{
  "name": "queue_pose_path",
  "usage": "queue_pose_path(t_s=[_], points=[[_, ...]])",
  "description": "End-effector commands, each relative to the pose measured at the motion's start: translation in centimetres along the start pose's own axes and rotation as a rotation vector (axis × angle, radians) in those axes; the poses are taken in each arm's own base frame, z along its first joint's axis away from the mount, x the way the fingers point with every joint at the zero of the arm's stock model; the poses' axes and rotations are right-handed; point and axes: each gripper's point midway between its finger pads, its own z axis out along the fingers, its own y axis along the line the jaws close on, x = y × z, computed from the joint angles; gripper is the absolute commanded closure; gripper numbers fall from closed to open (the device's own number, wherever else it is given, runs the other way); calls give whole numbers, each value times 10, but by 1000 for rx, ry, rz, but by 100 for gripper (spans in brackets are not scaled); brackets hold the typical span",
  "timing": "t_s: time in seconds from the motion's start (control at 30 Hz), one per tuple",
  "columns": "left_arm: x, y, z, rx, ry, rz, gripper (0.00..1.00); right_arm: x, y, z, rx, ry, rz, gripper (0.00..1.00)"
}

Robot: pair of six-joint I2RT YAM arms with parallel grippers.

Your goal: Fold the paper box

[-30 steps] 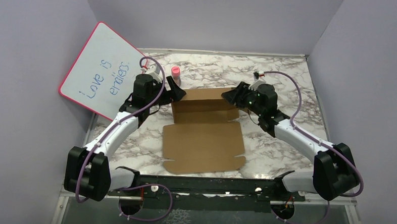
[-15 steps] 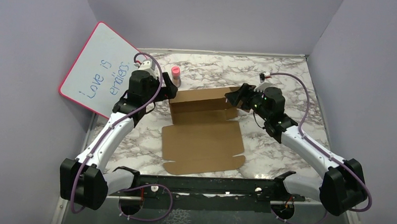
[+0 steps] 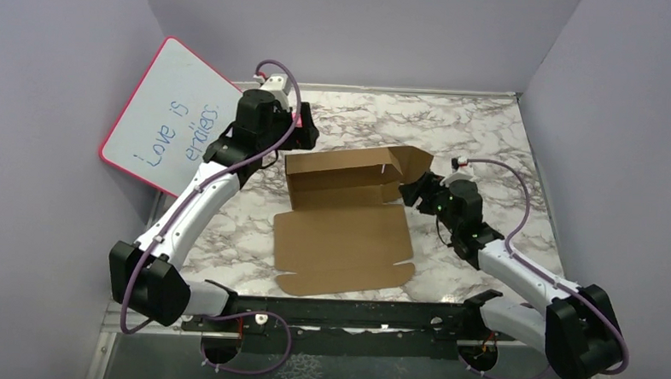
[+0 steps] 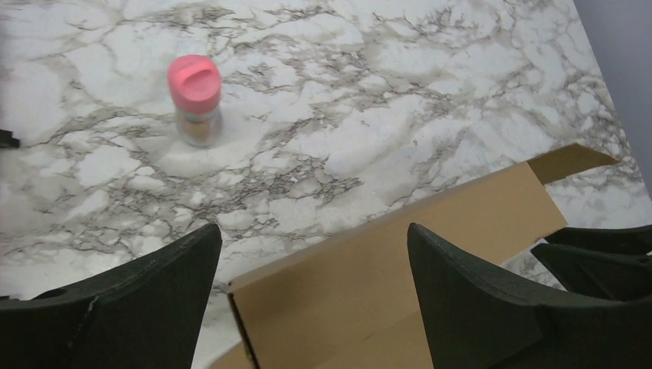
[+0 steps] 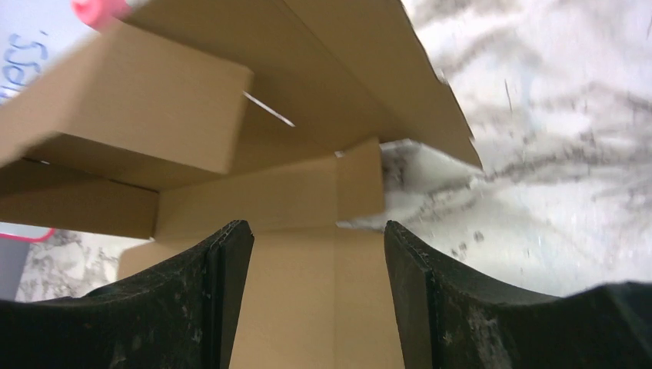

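**Paper box half-raised mid-counter, both end effectors open at its far corners**

The paper box (image 3: 343, 220) lies at the centre of the marble counter (image 3: 488, 136). Its broad panel is flat toward 6 o'clock, its rear wall stands along the 12 o'clock edge, and an end flap splays out at 2 o'clock. The left end effector (image 3: 305, 130) hangs over the rear wall's 10 o'clock corner with its jaws spread wide and holding nothing. Just beyond it stands a pink-capped bottle (image 4: 195, 100). The right end effector (image 3: 410, 193) sits low at the box's 3 o'clock corner, jaws apart and facing a short side tab – no grip shows. Bare marble runs from 12 to 3 o'clock. A pink-framed whiteboard (image 3: 168, 118) leans at 10 o'clock against the pale lilac walls.
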Motion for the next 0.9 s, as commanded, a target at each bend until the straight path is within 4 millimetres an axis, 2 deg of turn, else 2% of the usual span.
queue_pose_path(t_s=[0.0,0.2,0.47,0.63,0.87], points=[[12,-37,12,80,76,90,9,11,-8,8,-14,-51,71,33],[23,-66,34,107,110,145,9,25,-13,29,-27,-48,51,35],[33,-82,45,175,123,160,9,48,-24,58,-13,-19,88,43],[47,-80,53,173,150,157,9,56,-14,70,-86,7,61,50],[58,-82,59,176,153,152,9,53,2,74,-180,9,-7,68]])
